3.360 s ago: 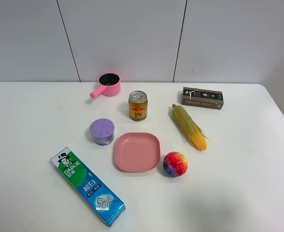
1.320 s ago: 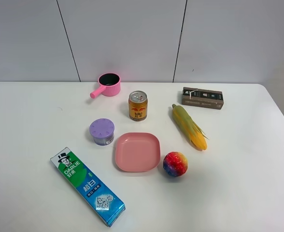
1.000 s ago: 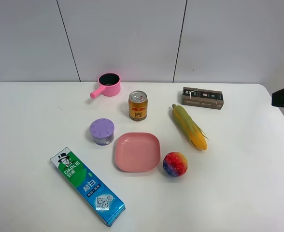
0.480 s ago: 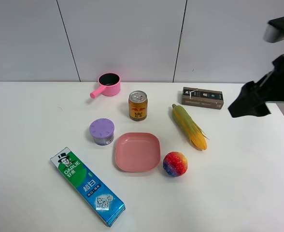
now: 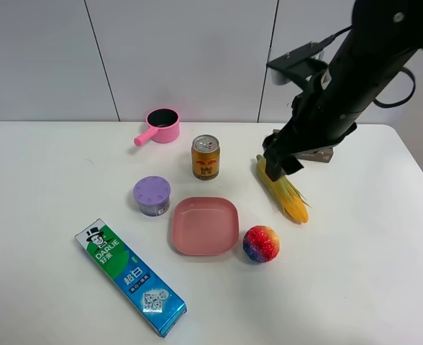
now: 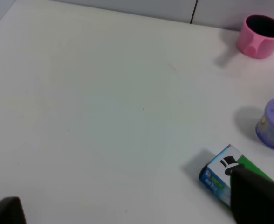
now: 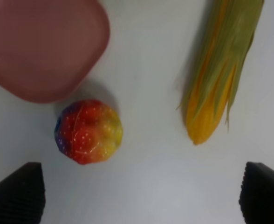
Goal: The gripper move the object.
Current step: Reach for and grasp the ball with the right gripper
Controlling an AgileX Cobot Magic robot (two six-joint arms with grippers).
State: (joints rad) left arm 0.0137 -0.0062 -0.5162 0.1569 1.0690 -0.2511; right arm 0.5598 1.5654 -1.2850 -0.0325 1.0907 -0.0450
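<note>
The rainbow ball (image 5: pixel 261 244) lies on the white table just right of the pink plate (image 5: pixel 204 226). In the right wrist view the ball (image 7: pixel 88 131) is below and between the two spread black fingers. My right gripper (image 5: pixel 278 167) (image 7: pixel 139 189) is open and empty, hanging above the back end of the corn cob (image 5: pixel 283 190), well above and behind the ball. My left gripper (image 6: pixel 127 207) is open and empty over bare table at the left, and does not show in the exterior view.
Around the plate stand a purple-lidded tub (image 5: pixel 152 195), a drink can (image 5: pixel 205 157), a pink pot (image 5: pixel 161 126) and a toothpaste box (image 5: pixel 130 277). A brown box (image 5: pixel 321 153) is partly hidden behind the right arm. Corn (image 7: pixel 218 74) lies close beside the ball.
The right arm has come in from the right edge and swung left and forward to above the corn. The ball and other objects have not moved.
</note>
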